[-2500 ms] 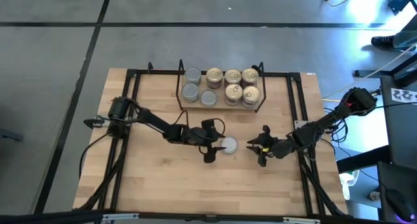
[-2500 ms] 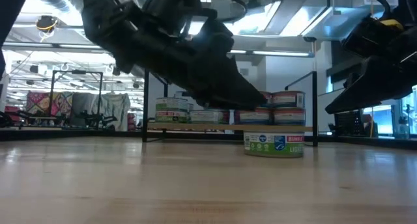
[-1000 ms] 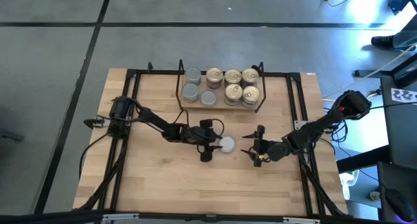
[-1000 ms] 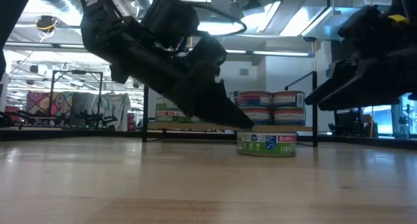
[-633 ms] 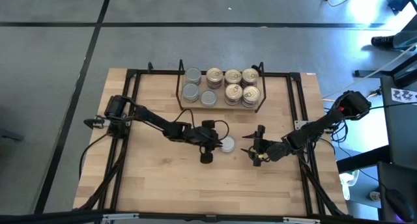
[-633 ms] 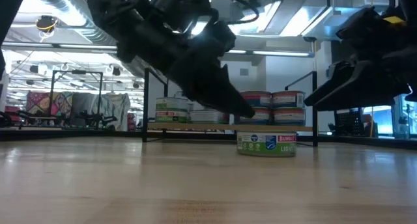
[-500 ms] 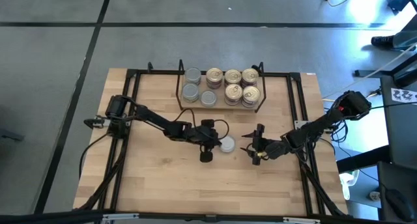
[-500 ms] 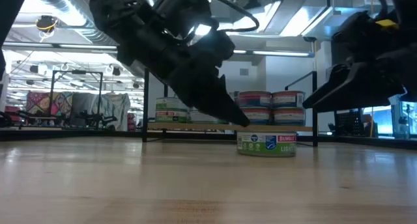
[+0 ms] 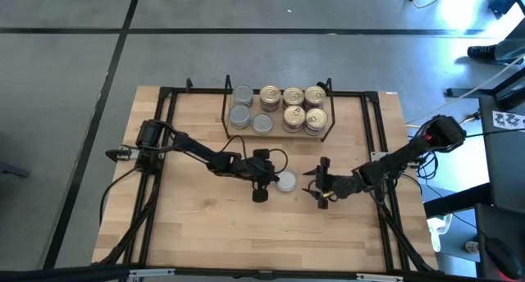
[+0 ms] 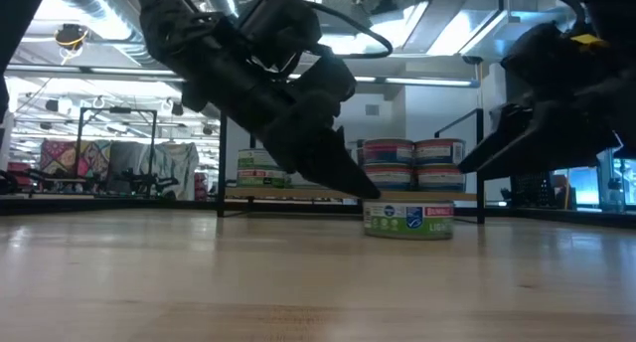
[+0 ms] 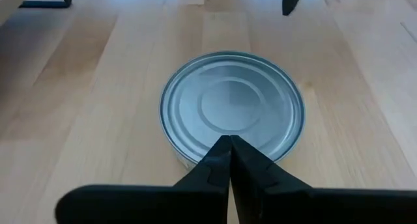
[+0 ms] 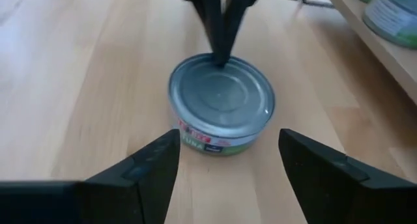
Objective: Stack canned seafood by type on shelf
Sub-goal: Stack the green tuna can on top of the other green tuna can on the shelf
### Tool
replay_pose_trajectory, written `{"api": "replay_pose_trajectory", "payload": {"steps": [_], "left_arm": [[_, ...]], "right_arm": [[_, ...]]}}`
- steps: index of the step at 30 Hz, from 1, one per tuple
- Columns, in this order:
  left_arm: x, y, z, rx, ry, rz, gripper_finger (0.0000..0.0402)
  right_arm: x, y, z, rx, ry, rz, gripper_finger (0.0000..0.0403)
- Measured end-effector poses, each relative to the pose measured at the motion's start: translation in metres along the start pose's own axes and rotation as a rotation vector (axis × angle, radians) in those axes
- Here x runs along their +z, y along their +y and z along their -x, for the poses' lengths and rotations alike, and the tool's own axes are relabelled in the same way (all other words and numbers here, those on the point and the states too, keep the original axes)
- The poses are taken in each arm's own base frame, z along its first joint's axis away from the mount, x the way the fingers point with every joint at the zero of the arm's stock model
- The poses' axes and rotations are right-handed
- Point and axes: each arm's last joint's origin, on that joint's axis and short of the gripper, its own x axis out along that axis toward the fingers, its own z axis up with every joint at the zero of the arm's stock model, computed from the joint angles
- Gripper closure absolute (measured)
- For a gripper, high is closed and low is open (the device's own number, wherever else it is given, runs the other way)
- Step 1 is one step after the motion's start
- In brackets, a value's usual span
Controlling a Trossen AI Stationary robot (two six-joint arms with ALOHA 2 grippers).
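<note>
One loose tin (image 9: 286, 182) lies flat on the wooden tabletop (image 9: 197, 233), silver-grey top up, a green and red label round its wall (image 10: 408, 221); it sits in front of the shelf, well apart from it, between the two grippers. The left gripper (image 9: 264, 181) is beside the tin with its two fingers pressed together and holding nothing; in the left wrist view the joined fingertips (image 11: 228, 146) lie over the near rim of the tin (image 11: 232, 113). The right gripper (image 9: 321, 184) is on the tin's other side, near it but not touching; its two fingers (image 12: 153, 162) stand spread wide, the tin (image 12: 221, 101) lying beyond the gap, nothing gripped.

Farther back stands the shelf (image 9: 275, 134), one low black-wire rack on a light board; eight tin tops are counted on it from above; three silver-grey tins (image 9: 243, 96) on its left part, five gold-lidded tins (image 9: 294, 97) on its right part; the low view shows the gold group stacked two high (image 10: 413, 165); tins beneath the tops cannot be counted.
</note>
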Motion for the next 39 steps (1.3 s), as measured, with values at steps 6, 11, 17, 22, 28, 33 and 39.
{"api": "replay_pose_trajectory", "payload": {"steps": [6, 11, 17, 22, 28, 33, 39], "left_arm": [[-0.012, 0.002, 0.003, -0.003, -0.033, 0.007, 0.0399], [-0.024, 0.005, 0.006, -0.003, -0.064, 0.048, 0.0400], [-0.032, 0.007, 0.009, -0.002, -0.075, 0.064, 0.0400], [-0.033, 0.007, 0.009, -0.001, -0.074, 0.059, 0.0397], [-0.034, 0.007, 0.009, -0.001, -0.085, 0.051, 0.0399], [-0.034, 0.007, 0.009, 0.000, -0.085, 0.045, 0.0399], [-0.034, 0.007, 0.009, 0.000, -0.085, 0.043, 0.0397]], "right_arm": [[0.002, 0.007, -0.010, 0.013, 0.006, 0.184, 0.0143], [0.013, 0.016, -0.023, 0.007, 0.010, 0.358, 0.0143], [0.022, 0.026, -0.038, -0.012, 0.056, 0.557, 0.0143], [0.023, 0.030, -0.046, -0.047, 0.126, 0.686, 0.0143], [0.025, 0.032, -0.050, -0.051, 0.136, 0.823, 0.0143], [0.019, 0.032, -0.052, -0.035, 0.181, 0.948, 0.0143], [0.013, 0.033, -0.054, -0.017, 0.206, 0.998, 0.0143]]}}
